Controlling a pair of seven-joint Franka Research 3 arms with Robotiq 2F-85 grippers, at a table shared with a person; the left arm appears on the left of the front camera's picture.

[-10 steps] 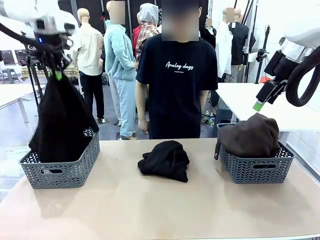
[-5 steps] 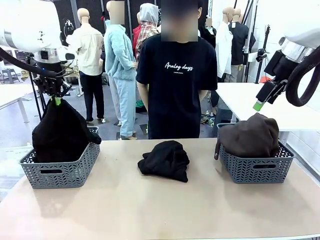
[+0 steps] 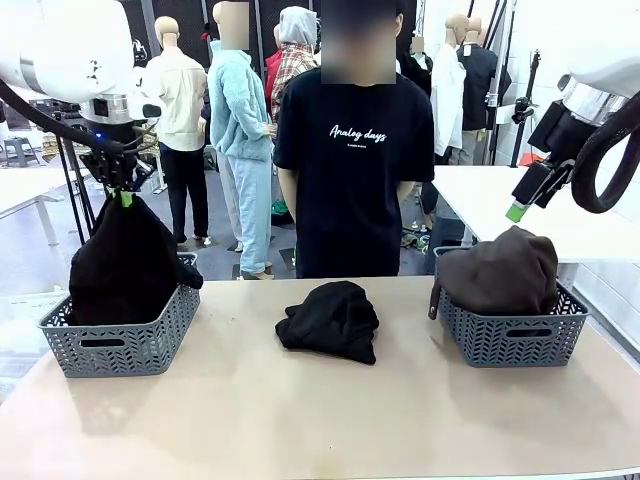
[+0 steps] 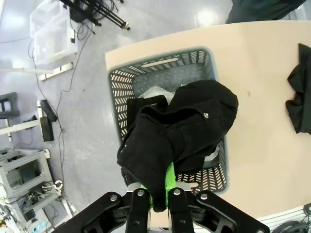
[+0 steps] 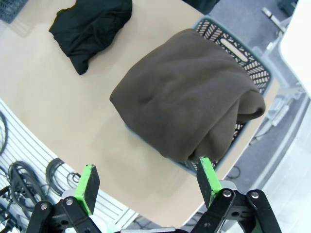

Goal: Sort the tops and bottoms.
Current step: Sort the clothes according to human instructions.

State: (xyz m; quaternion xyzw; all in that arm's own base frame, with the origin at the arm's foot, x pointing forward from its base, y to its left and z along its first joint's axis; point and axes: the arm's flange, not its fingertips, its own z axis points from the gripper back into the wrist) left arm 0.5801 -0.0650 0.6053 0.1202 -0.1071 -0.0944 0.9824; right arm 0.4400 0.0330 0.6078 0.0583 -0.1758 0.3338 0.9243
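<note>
My left gripper (image 3: 122,192) is shut on the top of a black garment (image 3: 125,265), which hangs down into the left grey basket (image 3: 120,348). In the left wrist view the left gripper (image 4: 158,200) pinches that black garment (image 4: 180,128) over the basket (image 4: 160,60), and a light grey garment (image 4: 154,92) lies under it. A second black garment (image 3: 330,320) lies bundled at the table's middle, also seen as a black bundle (image 5: 90,26). A dark brown garment (image 3: 500,270) (image 5: 187,97) fills the right basket (image 3: 515,342). My right gripper (image 3: 520,205) (image 5: 148,180) hangs open above it, holding nothing.
A person in a black T-shirt with white lettering (image 3: 350,150) stands at the far side of the table, arms down. The light wooden table (image 3: 320,420) has bare room in front. A white table (image 3: 480,200) stands behind at the right.
My left gripper has come down and slightly right with the black garment, which has sunk lower into the left basket. The right arm has not moved.
</note>
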